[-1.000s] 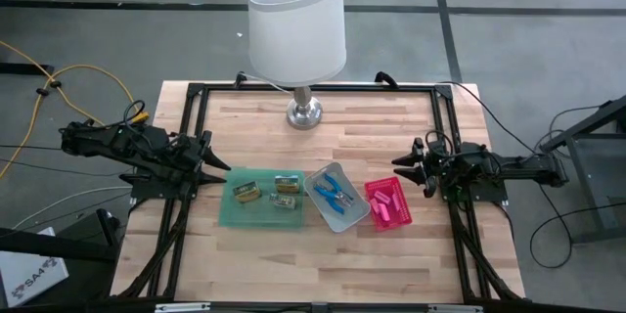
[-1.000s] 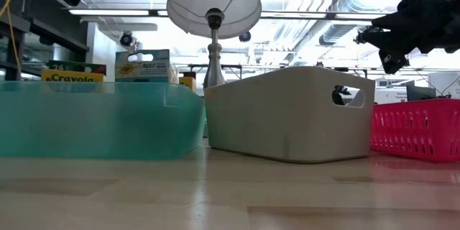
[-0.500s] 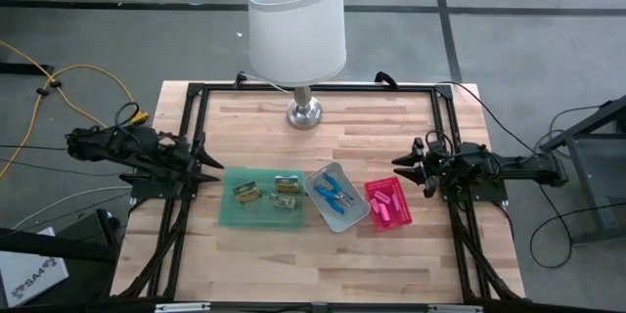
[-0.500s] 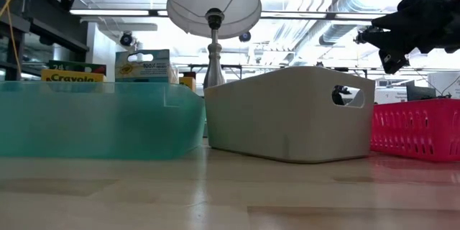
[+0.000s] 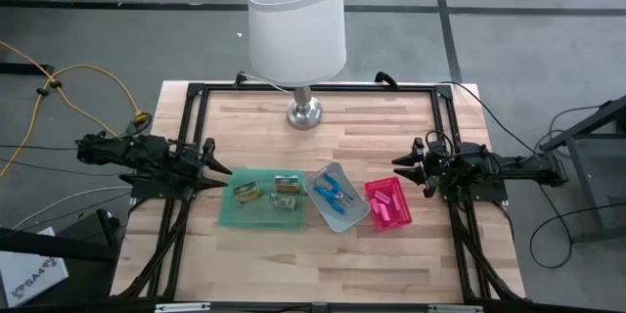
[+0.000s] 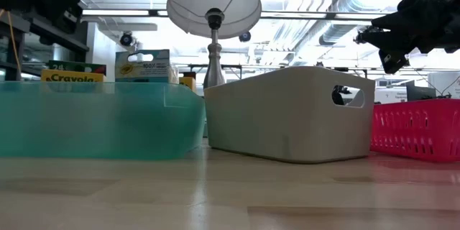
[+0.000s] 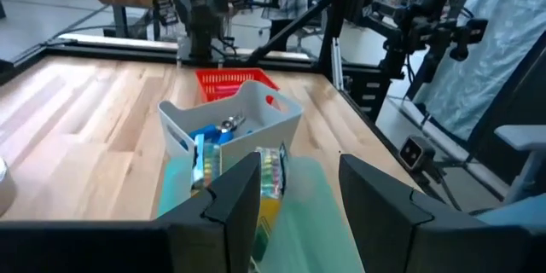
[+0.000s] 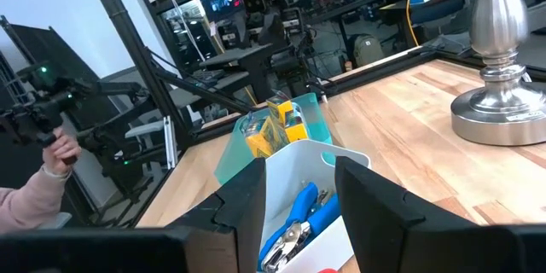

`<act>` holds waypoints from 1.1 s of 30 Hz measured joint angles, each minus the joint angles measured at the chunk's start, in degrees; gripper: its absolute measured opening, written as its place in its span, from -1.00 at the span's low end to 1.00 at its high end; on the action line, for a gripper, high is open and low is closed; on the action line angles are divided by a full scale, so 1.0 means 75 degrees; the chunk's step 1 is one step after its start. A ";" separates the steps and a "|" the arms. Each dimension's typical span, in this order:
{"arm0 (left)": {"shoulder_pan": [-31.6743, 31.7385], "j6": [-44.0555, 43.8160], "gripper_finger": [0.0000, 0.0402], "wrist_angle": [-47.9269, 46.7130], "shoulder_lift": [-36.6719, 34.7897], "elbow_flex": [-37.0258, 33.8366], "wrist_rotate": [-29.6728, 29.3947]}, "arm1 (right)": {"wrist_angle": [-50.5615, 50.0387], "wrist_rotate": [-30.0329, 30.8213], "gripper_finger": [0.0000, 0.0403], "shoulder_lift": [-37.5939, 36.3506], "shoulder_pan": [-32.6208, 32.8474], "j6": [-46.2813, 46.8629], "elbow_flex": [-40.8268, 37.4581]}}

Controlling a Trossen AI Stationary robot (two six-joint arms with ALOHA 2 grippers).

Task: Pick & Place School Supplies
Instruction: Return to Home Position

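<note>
Left gripper — fingers parted, nothing between them — sits at the table edge, well to the left of the grey tray, beyond the green tray. Right gripper is likewise spread and empty, to the grey tray's right, just past the pink tray.

Blue-handled tools lie inside the grey tray. Three yellow-green packs rest in the green tray just beside it on the left. Pink erasers lie in the pink tray on its right. Lamp stands well behind it.

Judgement: the step in hand is the left arm's reach toward the green tray. The next move calls for lowering the left gripper to grasp a pack, with fingers kept clear of the tray walls.
</note>
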 joint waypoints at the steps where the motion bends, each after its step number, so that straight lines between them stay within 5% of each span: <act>1: -0.0003 -0.0006 -0.22 0.0169 0.0004 -0.0117 -0.0006 | 0.0000 0.0000 -0.33 0.0000 0.0000 0.0000 0.0000; 33: -0.0003 0.0623 -0.22 0.3635 0.0000 -0.2309 0.0031 | 0.0000 0.0003 -0.33 0.0000 0.0000 0.0000 0.0000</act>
